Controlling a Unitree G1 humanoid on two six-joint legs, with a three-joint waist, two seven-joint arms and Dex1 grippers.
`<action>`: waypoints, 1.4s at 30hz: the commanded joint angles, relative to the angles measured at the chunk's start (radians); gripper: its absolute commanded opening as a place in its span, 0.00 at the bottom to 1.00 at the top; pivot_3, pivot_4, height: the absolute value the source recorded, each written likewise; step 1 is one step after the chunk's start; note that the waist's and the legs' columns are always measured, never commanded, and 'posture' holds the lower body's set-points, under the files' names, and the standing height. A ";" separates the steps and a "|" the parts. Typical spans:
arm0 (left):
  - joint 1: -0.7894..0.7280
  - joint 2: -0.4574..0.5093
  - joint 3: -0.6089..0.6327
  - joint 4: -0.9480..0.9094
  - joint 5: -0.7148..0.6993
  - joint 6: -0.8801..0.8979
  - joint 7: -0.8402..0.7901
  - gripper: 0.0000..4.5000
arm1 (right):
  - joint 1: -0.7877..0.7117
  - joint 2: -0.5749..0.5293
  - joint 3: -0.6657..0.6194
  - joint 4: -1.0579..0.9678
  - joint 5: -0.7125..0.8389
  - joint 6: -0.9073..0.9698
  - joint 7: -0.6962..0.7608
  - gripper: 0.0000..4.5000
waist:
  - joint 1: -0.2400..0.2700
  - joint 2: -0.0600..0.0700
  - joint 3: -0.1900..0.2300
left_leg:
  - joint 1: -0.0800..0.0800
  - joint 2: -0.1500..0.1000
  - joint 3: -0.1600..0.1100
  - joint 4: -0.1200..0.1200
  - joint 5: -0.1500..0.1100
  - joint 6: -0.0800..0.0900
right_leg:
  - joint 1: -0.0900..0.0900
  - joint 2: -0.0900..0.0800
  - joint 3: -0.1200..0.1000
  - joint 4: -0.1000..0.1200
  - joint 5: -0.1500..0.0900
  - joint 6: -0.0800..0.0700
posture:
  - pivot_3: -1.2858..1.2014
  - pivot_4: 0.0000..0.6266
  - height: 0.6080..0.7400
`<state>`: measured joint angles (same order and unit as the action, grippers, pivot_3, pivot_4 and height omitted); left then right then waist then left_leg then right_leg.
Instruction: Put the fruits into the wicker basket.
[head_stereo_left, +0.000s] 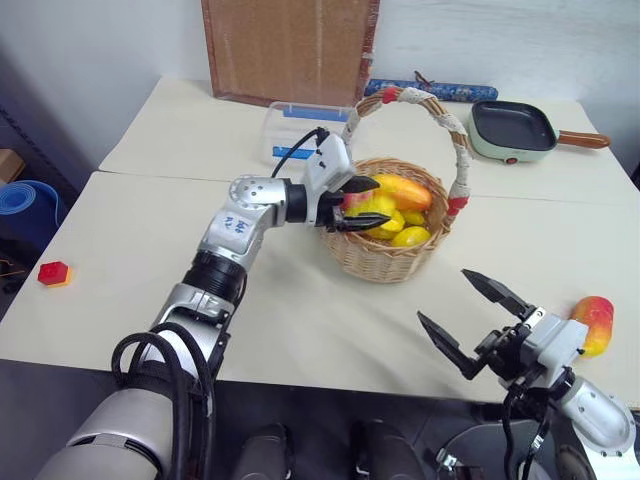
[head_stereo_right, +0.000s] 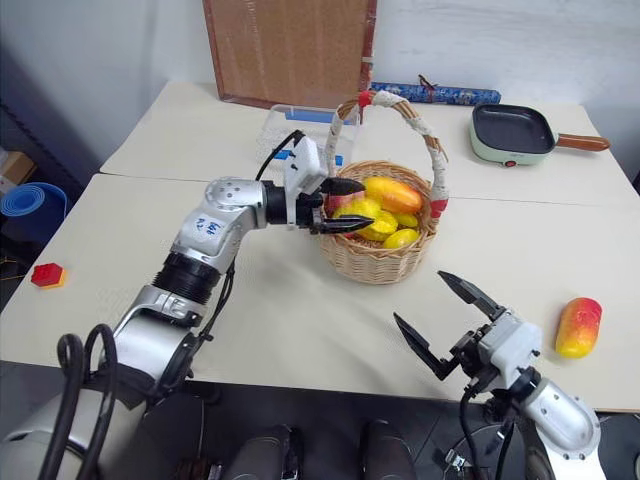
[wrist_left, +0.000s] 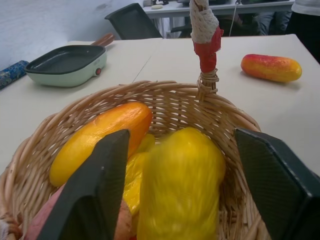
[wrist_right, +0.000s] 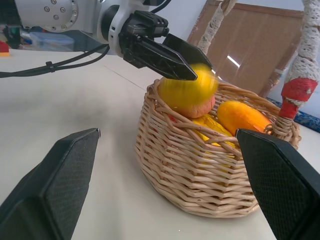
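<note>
Two cream tables, pushed together, carry the wicker basket (head_stereo_left: 385, 262), already holding several fruits. One red-to-yellow mango (head_stereo_right: 578, 326) lies apart, near the right edge. Above the basket's rim the left gripper (head_stereo_left: 358, 205) stands spread, a blurred yellow fruit (wrist_left: 180, 190) between its fingers, seemingly dropping free. The right gripper (head_stereo_right: 448, 323) is wide open and empty. That mango looks light, hard and slick; I'd pinch across its middle.
</note>
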<state>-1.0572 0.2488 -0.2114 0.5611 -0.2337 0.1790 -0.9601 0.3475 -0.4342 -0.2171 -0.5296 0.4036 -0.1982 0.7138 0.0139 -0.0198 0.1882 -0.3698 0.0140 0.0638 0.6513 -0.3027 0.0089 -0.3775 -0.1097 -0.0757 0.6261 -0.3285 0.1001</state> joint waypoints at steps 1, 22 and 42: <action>-0.004 0.018 0.073 -0.032 -0.029 -0.062 -0.027 0.99 | 0.053 0.011 -0.052 -0.073 0.003 -0.010 -0.044 1.00 | 0.001 0.000 0.000 | 0.000 0.000 0.000 0.000 0.000 0.000 | 0.000 -0.001 0.000 0.000 0.000 0.000 | 0.52 0.24 1.00; 0.739 0.376 0.278 -0.522 -0.207 -0.099 -0.315 1.00 | 0.565 0.279 -0.618 0.360 0.299 -0.205 0.053 1.00 | 0.001 0.009 0.000 | -0.002 0.001 -0.011 -0.005 -0.013 0.000 | 0.002 -0.005 0.011 -0.008 -0.004 -0.007 | 0.52 0.24 1.00; 0.714 0.342 0.189 -0.819 -0.358 0.189 -0.274 1.00 | -0.210 -0.788 -0.470 0.605 0.781 1.305 -0.792 1.00 | 0.015 0.021 -0.004 | -0.006 0.000 -0.009 0.000 -0.001 0.004 | 0.000 0.000 0.016 -0.007 0.000 -0.004 | 0.52 0.24 1.00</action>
<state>-0.3420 0.5903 -0.0250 -0.2267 -0.5760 0.3650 -1.2416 0.1600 -1.2116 -0.7223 0.0116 1.2173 1.0432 -0.0564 0.0287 0.0009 0.1841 -0.3768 0.0131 0.0546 0.6515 -0.3040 0.0135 -0.3774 -0.1100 -0.0607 0.6178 -0.3282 0.0958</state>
